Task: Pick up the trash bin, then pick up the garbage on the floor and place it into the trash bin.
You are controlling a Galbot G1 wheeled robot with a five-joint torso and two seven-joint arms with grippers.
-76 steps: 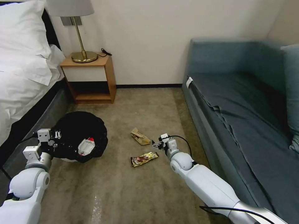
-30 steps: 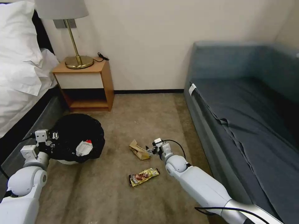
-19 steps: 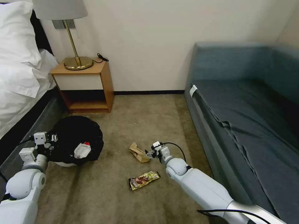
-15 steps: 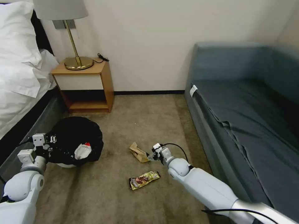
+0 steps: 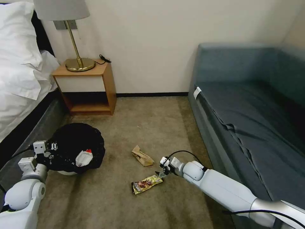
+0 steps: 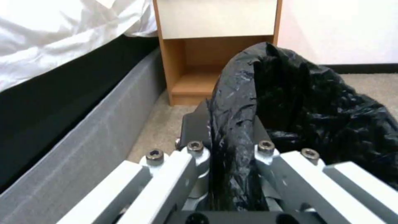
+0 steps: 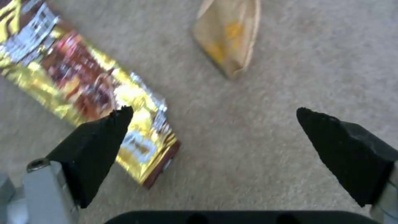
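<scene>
The trash bin point(image 5: 76, 144), white with a black bag over its rim, is at the left on the carpet. A red-and-white wrapper point(image 5: 83, 157) lies inside it. My left gripper point(image 5: 48, 150) is shut on the bag-covered rim point(image 6: 232, 130). Two pieces of garbage lie on the floor, a tan paper bag point(image 5: 142, 156) and a brown-gold snack wrapper point(image 5: 147, 183). My right gripper point(image 5: 162, 173) hangs open just over the snack wrapper's near end. In the right wrist view one black fingertip point(image 7: 99, 137) overlaps the wrapper point(image 7: 79, 74), and the paper bag point(image 7: 228, 34) lies beyond.
A bed point(image 5: 19, 82) with a grey base runs along the left, close behind the bin. A wooden nightstand point(image 5: 87, 87) with a brass lamp stands against the back wall. A blue sofa point(image 5: 254, 114) fills the right side. Open carpet lies between them.
My right gripper has drawn back from the tan paper bag and come down over the end of the snack wrapper. The left gripper still holds the bin.
</scene>
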